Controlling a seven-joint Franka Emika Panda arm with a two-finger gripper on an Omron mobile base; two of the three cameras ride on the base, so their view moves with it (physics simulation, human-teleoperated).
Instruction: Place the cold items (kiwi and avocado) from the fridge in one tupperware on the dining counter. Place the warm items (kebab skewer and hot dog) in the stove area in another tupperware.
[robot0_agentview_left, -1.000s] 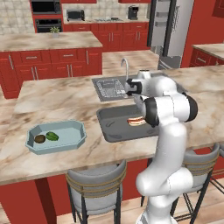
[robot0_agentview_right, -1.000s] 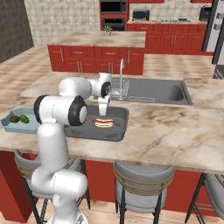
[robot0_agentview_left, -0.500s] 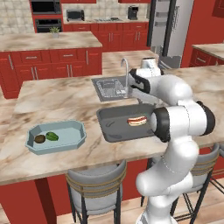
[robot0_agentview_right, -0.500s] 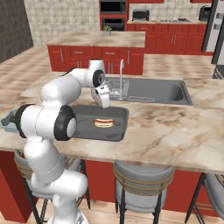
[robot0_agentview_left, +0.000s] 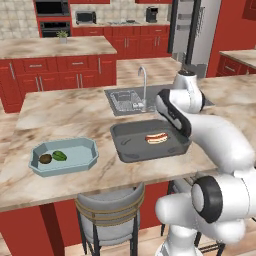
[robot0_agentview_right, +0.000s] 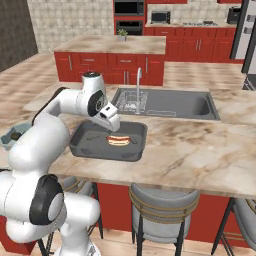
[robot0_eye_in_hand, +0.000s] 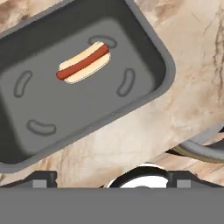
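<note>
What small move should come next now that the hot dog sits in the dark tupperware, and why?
Probably lift the arm up and back, away from the dark tupperware, then head for the kebab skewer. The hot dog lies alone in it, clear of the jaws, which stand open. The kiwi and avocado already share the light blue tupperware, so judging by this, the skewer seems the one item left.

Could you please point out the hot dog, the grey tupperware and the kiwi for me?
hot dog (robot0_eye_in_hand: 83, 62): hand view, middle of the sausage.
grey tupperware (robot0_agentview_left: 131, 152): left base view, bare floor near its front left corner.
kiwi (robot0_agentview_left: 45, 159): left base view, centre of the fruit.
</note>
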